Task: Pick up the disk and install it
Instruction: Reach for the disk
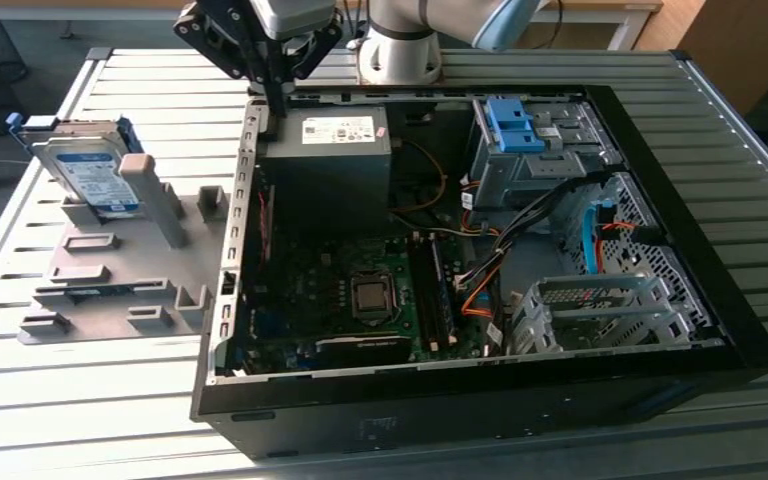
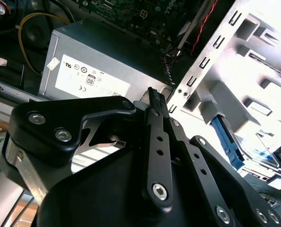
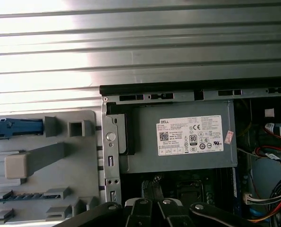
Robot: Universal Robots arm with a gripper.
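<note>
Probably rigid, dense and shock-sensitive, the disk [image 1: 87, 170] is best gripped across its blue rails; the pincer [image 1: 275, 100] hangs clenched, empty.

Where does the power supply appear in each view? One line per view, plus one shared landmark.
Exterior view: power supply in the case's far corner, beside the end effector.
Second wrist view: power supply just beyond the end effector.
First wrist view: power supply mid-picture, sticker facing the camera.
Shared landmark: the slotted case wall beside it.
</note>
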